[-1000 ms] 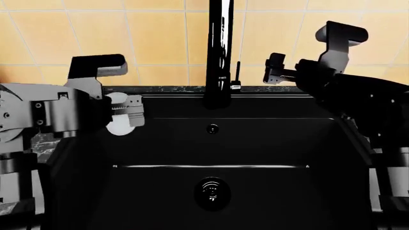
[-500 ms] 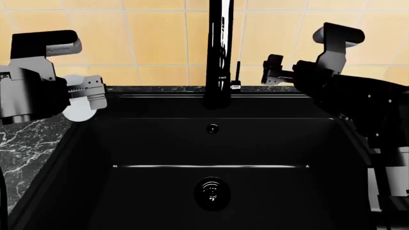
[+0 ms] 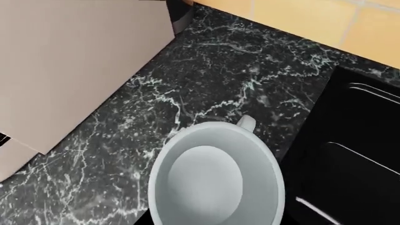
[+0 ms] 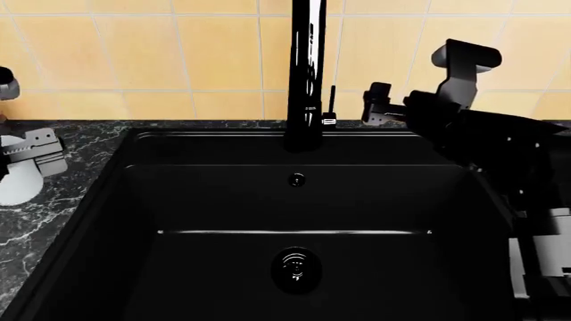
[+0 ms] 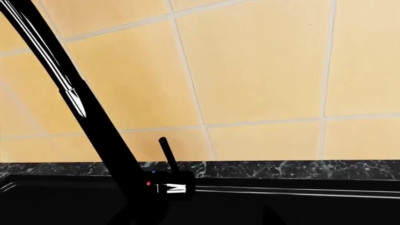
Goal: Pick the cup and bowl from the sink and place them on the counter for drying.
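While the matte black rectangular sink with its round chrome drain lies empty, the left gripper grasps a plain white round vessel, seemingly the cup, over the dark marble-patterned counter beside the basin. The right gripper hangs near the tall glossy black faucet; whether it is clenched I cannot tell.

The matte black rectangular sink basin lies open across the frame's centre. The tall glossy black faucet blocks top centre; bare marble-veined dark tabletop runs along the left edge.
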